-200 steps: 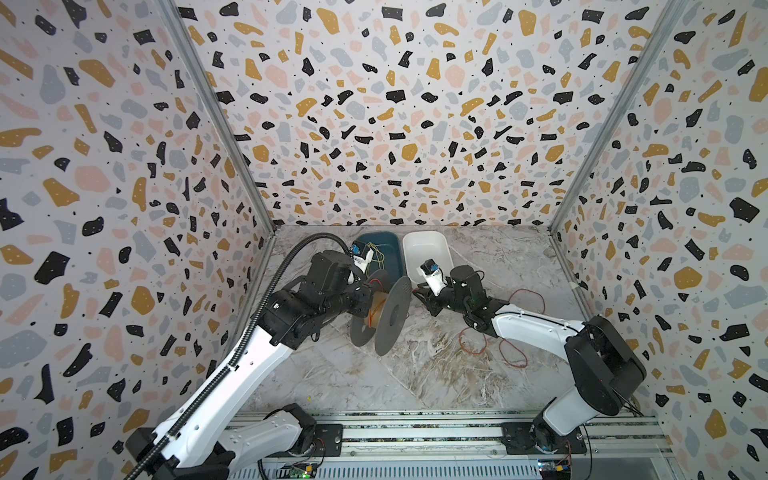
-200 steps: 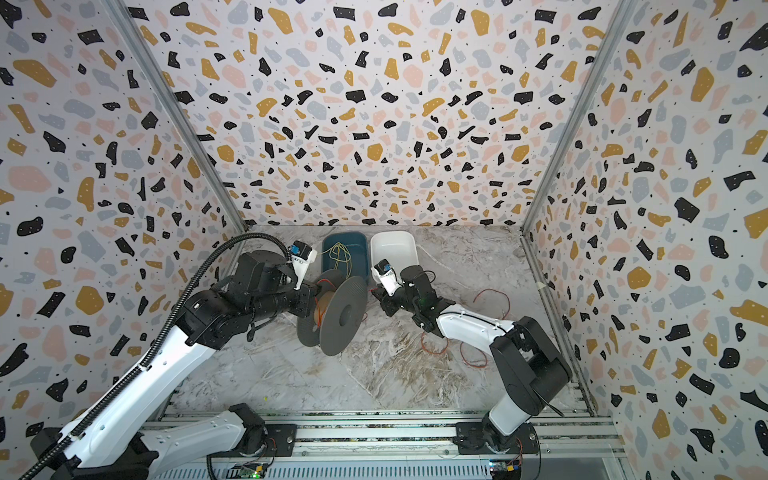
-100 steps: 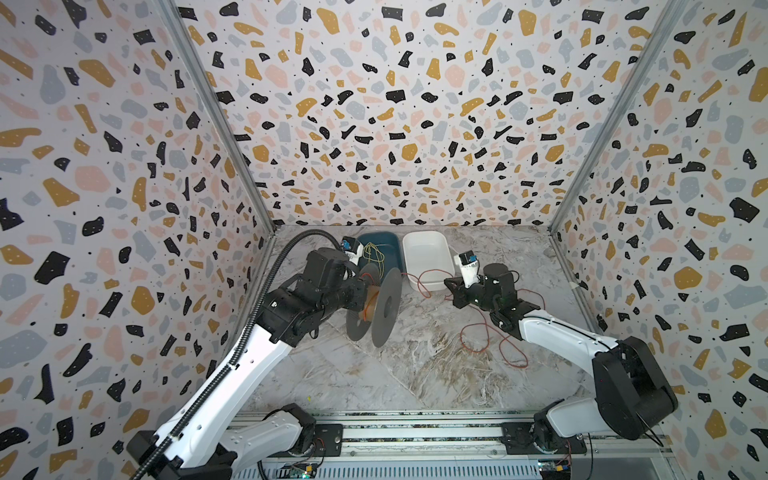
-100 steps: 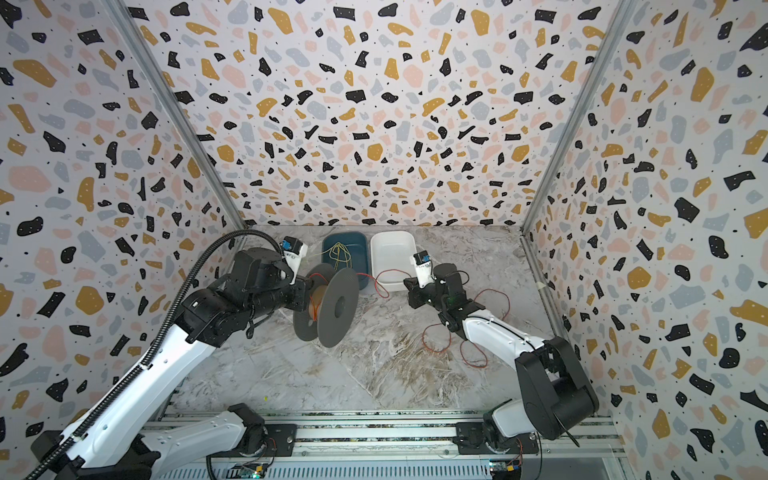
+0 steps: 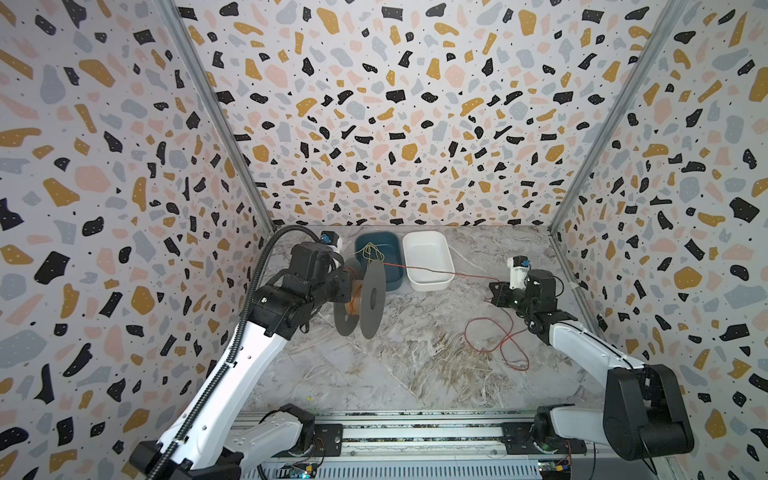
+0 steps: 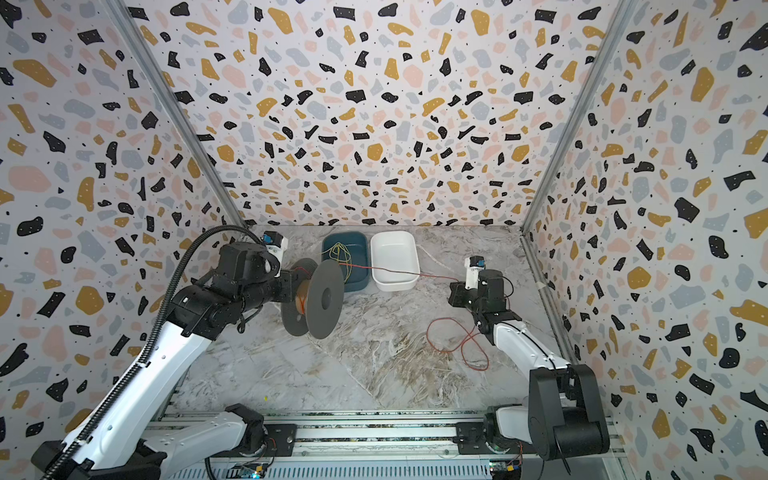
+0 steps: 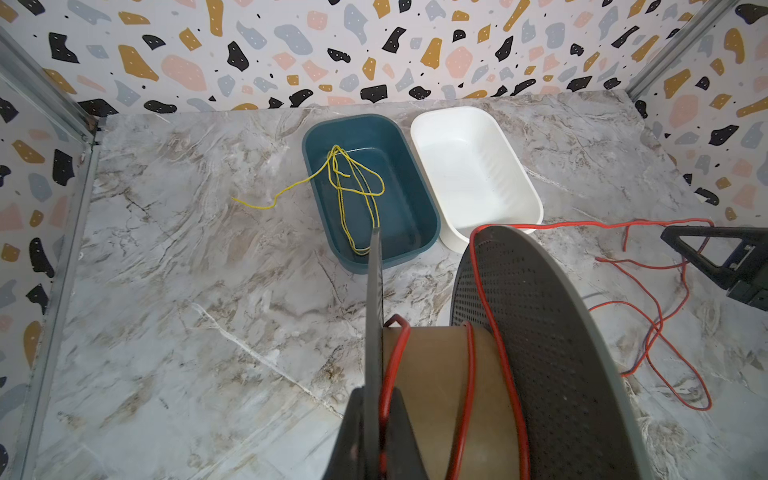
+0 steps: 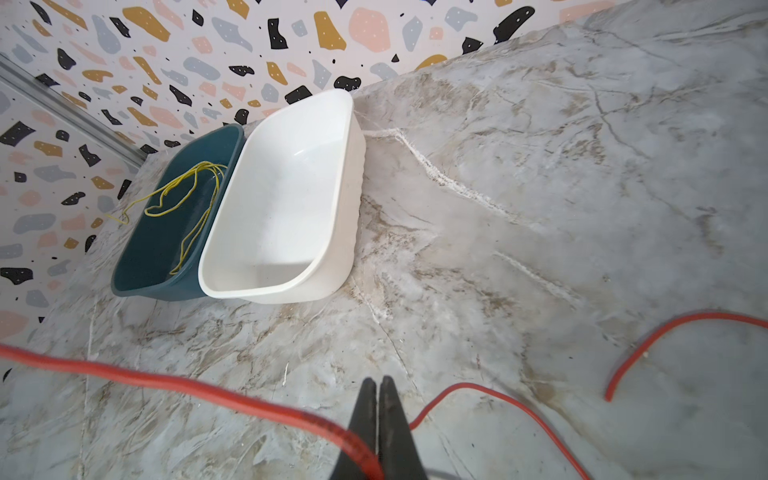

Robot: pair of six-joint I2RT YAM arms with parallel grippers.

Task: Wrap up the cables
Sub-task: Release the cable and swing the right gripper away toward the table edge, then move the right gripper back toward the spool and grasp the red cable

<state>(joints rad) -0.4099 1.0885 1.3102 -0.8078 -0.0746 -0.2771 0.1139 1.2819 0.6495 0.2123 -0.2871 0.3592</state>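
The right gripper [image 8: 377, 401] has its jaws pressed together on the red cable [image 8: 166, 380], which enters the pinch from the lower left of the right wrist view. In both top views this gripper now sits at the right of the frame. A second ago it stood near the centre, just beside the spool [image 5: 371, 299], so it has drawn away rightward and taken the cable with it. A single strand is now stretched straight from the top of the spool, across the front of the white tub [image 8: 351, 216], to the jaws. The left gripper [image 7: 374, 415] is clamped narrow on the spool's near flange and holds it off the table [image 5: 395, 374], left of centre. The spool has moved a little up the frame over the same second. The left wrist view shows only a few red turns on the brown core. The rest of the cable lies in loose loops on the table at the right, below the right gripper. The inspector's judgement is that the strand is tensioned for the next turn and that most of the winding remains. The yellow wire [image 7: 357, 192] trails over the rim of the blue tub [image 7: 405, 253] and is not involved.
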